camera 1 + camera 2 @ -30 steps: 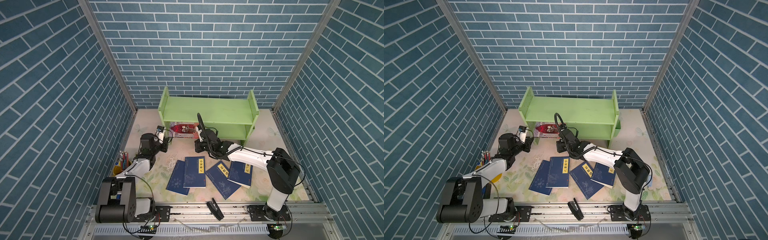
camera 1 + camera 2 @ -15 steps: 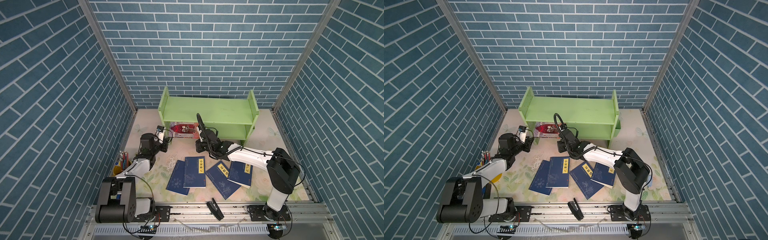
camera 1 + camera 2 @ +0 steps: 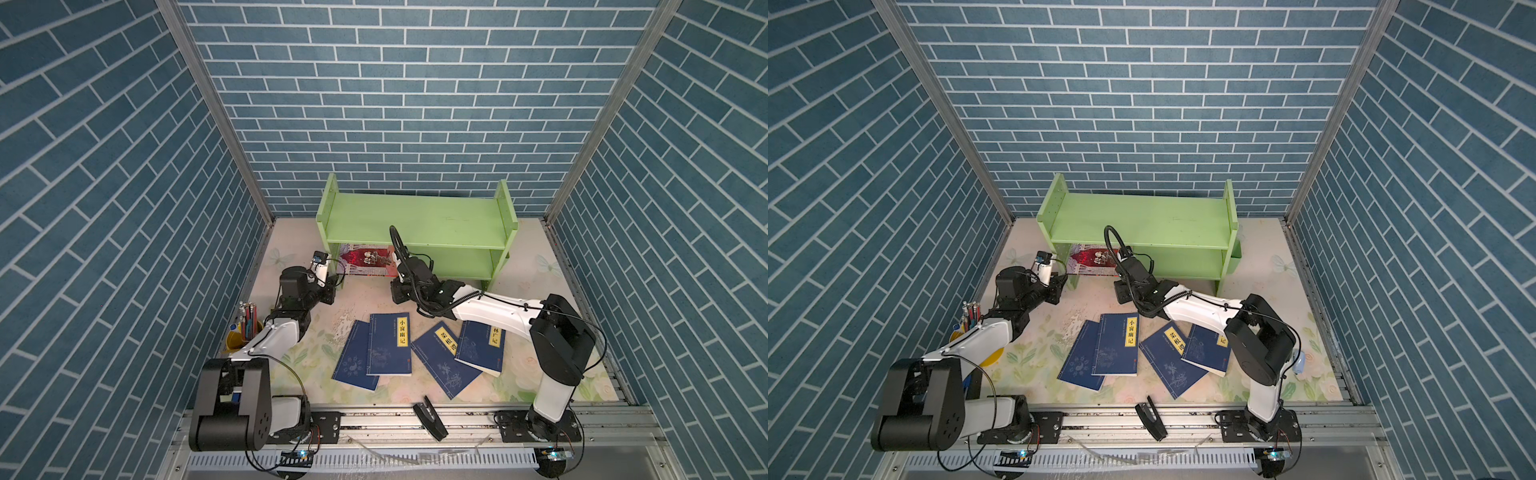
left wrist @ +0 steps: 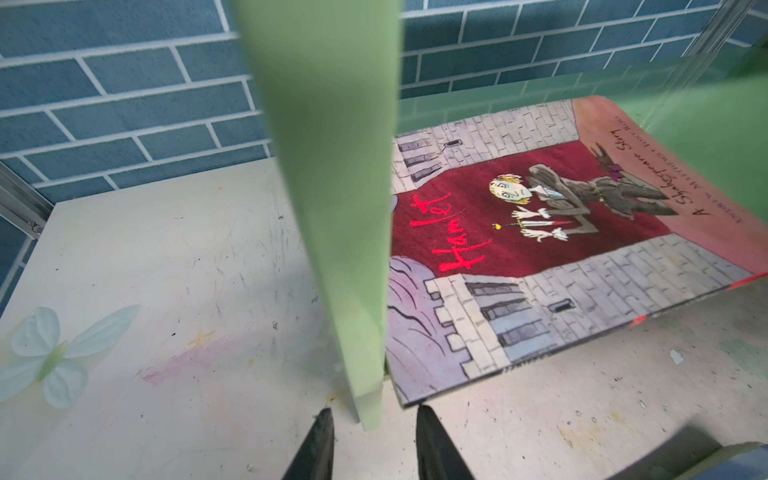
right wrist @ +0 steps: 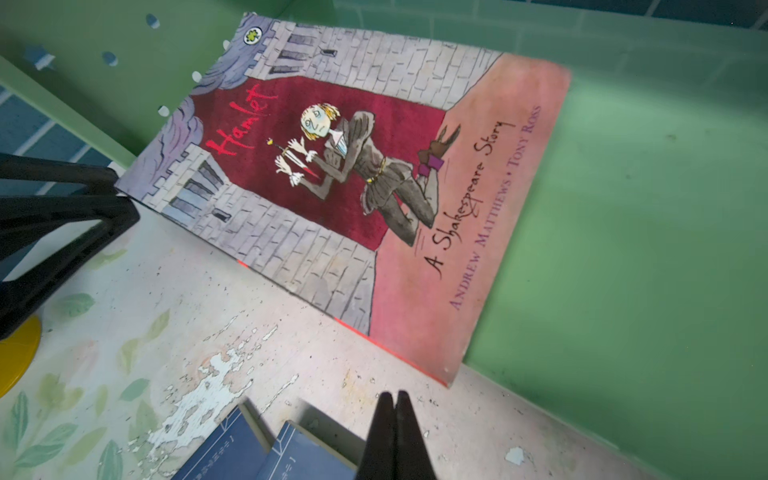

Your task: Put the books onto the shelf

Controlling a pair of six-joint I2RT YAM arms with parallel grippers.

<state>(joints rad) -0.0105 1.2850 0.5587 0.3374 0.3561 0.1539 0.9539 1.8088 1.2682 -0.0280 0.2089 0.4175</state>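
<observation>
Closest to me, a small black object [image 3: 430, 417] lies slanted across the metal rail [image 3: 374, 420] at the front edge. Just past it, four blue books [image 3: 390, 345] lie flat and face up on the flowered surface [image 3: 536, 291]. They form two overlapping pairs, one book in each resting on part of its neighbour, and three yellow title strips show. At 9 o'clock from them, a yellow cup [image 3: 236, 341] of pens stands by the side wall.

At 12 o'clock from the blue books, the right hand [image 5: 392, 399] is clenched on nothing, its tips pressed together. It is over the bare surface, just short of the nearest corner of the red book [image 5: 332, 174]. I cannot tell whether it touches the surface.

At 11 o'clock from the blue books, the left hand [image 4: 374, 417] is released. Its two black fingers [image 4: 320, 440] are apart and hold nothing. The front leg of the shelf [image 3: 415, 224] stands right at the gap between them, with space on either side.

The red book, with "Hamlet" on its castle cover, lies face up at the 9 o'clock end of the shelf's lower tier. It is skewed, one corner by the side panel and its long near edge jutting past the tier's front. The shelf itself stands at 12 o'clock, close to the brick wall [image 3: 415, 104].
</observation>
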